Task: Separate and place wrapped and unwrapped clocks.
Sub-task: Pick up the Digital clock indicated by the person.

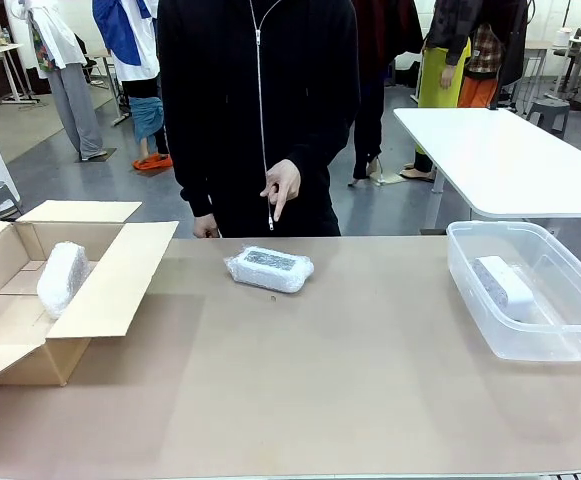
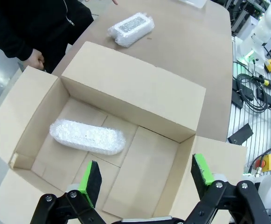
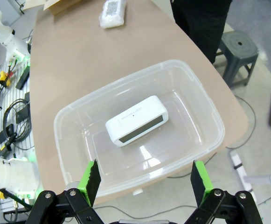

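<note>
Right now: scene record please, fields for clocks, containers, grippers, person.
box: cardboard box, open, table's left end
bin: clear bin, table's right end
wrapped clock 1: wrapped clock in box, lying on the floor of it
wrapped clock 2: wrapped clock on table, mid-table, far side
bare clock: bare clock, in the bin
left gripper: left gripper, open, above the box
right gripper: right gripper, open, above the bin
person: hand pointing down at wrapped clock 2

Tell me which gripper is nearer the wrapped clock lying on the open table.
Left. The left gripper hangs open over the cardboard box, nearer to that wrapped clock. The right gripper hangs open over the plastic bin, farther away.
</note>
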`<state>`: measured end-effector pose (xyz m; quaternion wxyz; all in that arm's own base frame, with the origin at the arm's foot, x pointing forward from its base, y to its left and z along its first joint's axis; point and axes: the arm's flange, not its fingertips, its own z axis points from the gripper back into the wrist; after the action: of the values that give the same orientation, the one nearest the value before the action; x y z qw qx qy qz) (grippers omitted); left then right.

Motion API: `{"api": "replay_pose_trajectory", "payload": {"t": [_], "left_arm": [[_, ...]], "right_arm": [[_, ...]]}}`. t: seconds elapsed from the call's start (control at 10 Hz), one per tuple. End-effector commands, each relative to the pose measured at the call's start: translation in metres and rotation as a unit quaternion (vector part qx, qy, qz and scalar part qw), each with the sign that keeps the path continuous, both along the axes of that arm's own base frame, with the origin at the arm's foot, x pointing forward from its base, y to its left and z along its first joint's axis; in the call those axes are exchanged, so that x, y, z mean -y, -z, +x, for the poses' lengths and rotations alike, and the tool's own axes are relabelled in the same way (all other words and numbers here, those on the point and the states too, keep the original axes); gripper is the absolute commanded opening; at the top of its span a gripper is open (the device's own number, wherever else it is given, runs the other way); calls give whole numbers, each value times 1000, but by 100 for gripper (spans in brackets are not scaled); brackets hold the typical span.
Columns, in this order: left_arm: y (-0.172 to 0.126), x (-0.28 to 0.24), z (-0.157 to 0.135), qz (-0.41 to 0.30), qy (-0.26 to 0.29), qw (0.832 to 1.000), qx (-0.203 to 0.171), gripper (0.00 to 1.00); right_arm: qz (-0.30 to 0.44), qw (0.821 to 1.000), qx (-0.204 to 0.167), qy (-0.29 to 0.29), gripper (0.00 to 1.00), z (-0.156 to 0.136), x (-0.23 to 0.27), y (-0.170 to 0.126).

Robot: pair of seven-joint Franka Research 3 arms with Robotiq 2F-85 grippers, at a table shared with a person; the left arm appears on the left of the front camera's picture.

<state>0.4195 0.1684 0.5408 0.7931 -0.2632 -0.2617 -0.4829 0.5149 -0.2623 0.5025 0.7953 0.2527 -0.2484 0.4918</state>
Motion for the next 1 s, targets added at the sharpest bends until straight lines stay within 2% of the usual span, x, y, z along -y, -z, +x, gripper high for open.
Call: {"api": "replay_pose_trajectory", "payload": {"t": [0.0, 0.9], "left_arm": [[1, -1, 0, -4, 6, 1000, 4, 100], [1, -1, 0, -4, 6, 1000, 4, 100]], "right_arm": [[0, 1000, 2, -5, 100, 0, -1, 1], [0, 1000, 2, -5, 100, 0, -1, 1]]}}
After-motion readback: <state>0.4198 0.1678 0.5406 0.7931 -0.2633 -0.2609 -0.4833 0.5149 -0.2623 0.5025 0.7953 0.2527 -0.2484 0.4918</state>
